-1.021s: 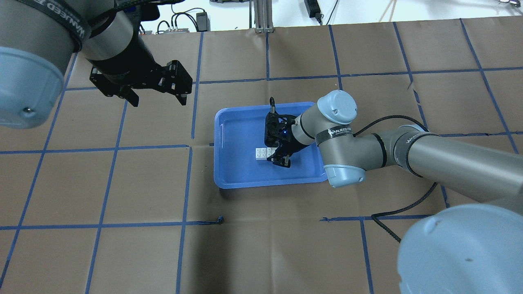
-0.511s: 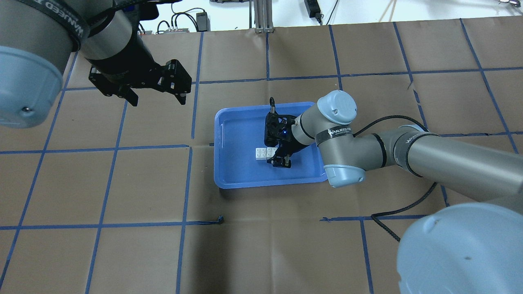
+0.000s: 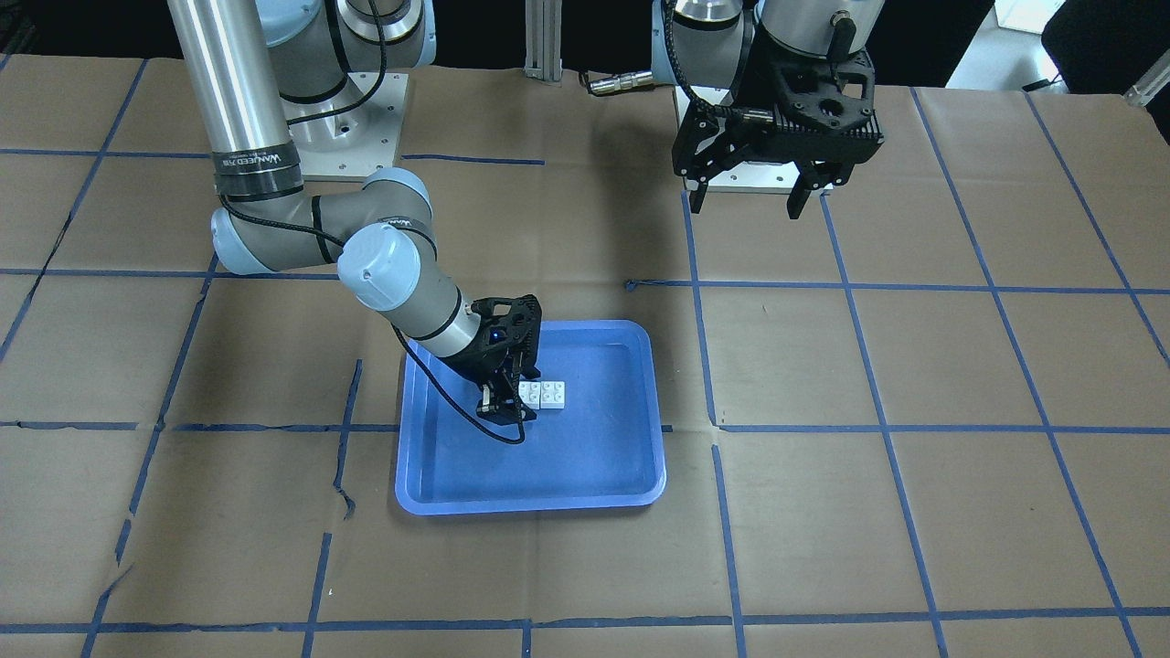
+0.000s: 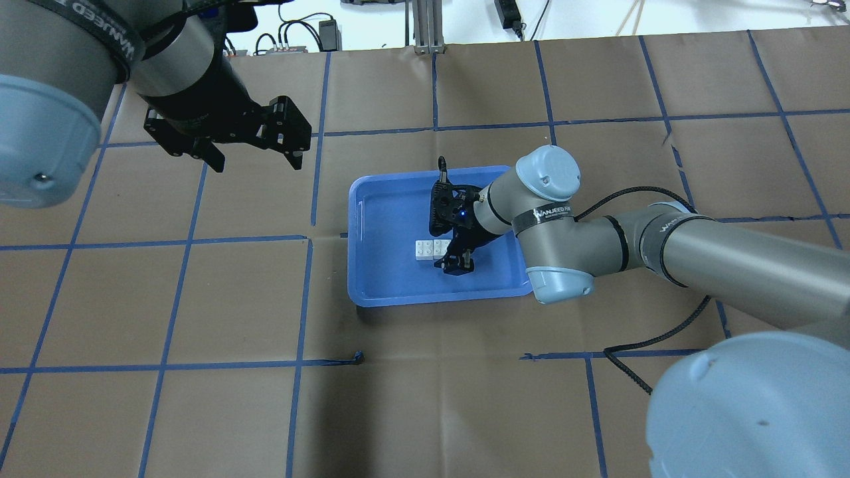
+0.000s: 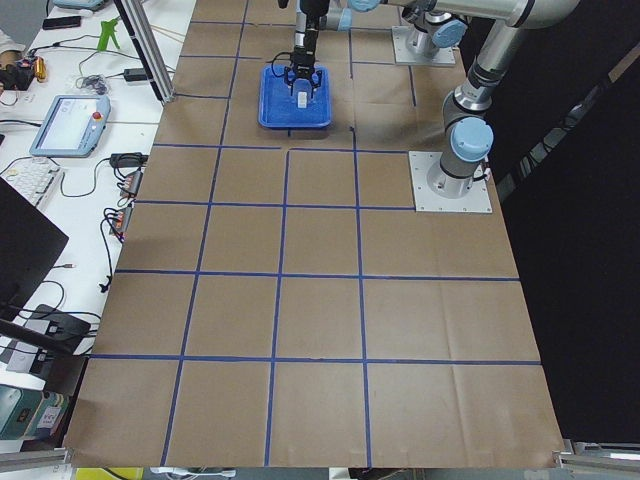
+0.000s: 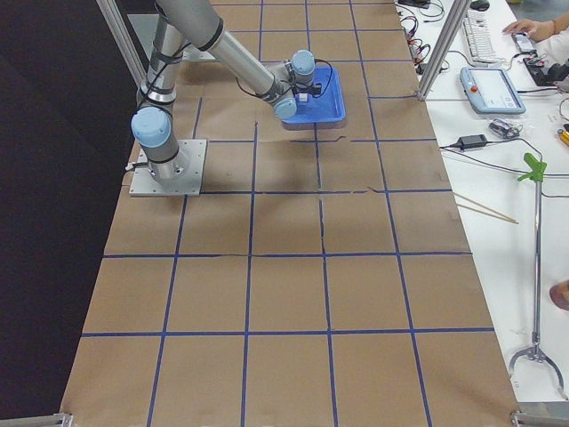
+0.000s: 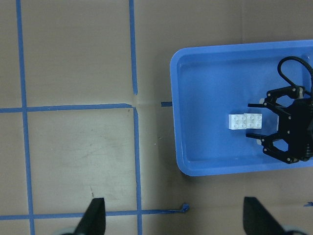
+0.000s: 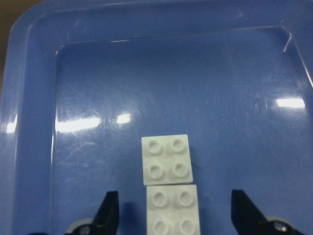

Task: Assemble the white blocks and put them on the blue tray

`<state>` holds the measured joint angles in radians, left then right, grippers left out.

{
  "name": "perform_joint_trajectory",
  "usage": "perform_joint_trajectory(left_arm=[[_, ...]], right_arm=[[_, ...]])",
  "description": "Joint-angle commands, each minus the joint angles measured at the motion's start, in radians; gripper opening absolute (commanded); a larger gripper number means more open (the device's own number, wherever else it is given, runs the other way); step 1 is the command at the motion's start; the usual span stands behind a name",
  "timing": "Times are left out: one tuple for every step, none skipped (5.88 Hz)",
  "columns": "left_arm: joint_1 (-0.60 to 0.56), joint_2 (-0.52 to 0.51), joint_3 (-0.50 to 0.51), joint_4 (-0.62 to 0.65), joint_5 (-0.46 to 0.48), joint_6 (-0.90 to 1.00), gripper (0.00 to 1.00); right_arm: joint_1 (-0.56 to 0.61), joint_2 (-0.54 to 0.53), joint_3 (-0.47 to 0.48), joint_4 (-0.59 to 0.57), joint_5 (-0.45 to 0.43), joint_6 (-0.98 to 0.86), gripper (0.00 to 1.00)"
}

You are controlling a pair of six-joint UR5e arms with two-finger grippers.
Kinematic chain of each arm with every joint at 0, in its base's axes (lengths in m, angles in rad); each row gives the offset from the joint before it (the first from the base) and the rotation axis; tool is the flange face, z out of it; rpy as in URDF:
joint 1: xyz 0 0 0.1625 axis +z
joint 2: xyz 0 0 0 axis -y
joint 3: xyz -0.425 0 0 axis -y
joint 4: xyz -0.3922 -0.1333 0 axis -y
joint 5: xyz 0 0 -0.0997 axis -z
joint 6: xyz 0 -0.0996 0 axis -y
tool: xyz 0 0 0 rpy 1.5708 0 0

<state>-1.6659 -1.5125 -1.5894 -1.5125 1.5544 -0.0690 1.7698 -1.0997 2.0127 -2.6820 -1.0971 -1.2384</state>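
White blocks (image 8: 168, 188): two four-stud bricks, studs up, lying edge to edge and touching, not stacked, about mid-floor in the tray
Blue tray (image 4: 385, 279): flat on the table near its middle, long side running left to right in the overhead view
Right gripper (image 7: 256, 121): reaches in from the right, low over the tray floor; jaws spread wide on either side of the brick nearer the wrist, a gap showing at each side, nothing in its hold
Left gripper (image 4: 255, 159): hangs well above the table, far and to the left of the tray, well apart from it; jaws wide apart, nothing between them
Table (image 4: 199, 398): covered in brown paper marked into squares with blue tape
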Motion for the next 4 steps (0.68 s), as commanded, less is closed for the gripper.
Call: perform_joint_trajectory(left_arm=[[0.0, 0.0, 0.0, 0.002, -0.002, 0.0, 0.99], [0.0, 0.0, 0.0, 0.0, -0.002, 0.0, 0.99], [0.002, 0.0, 0.0, 0.002, -0.002, 0.0, 0.99], [0.0, 0.0, 0.0, 0.0, -0.001, 0.0, 0.99]], right_arm=[[-0.006, -0.022, -0.024, 0.025, -0.01, 0.027, 1.0], [-0.016, -0.051, -0.05, 0.131, -0.015, 0.027, 1.0], [-0.021, -0.102, -0.098, 0.289, -0.021, 0.028, 1.0], [-0.029, -0.149, -0.174, 0.471, -0.108, 0.046, 1.0]])
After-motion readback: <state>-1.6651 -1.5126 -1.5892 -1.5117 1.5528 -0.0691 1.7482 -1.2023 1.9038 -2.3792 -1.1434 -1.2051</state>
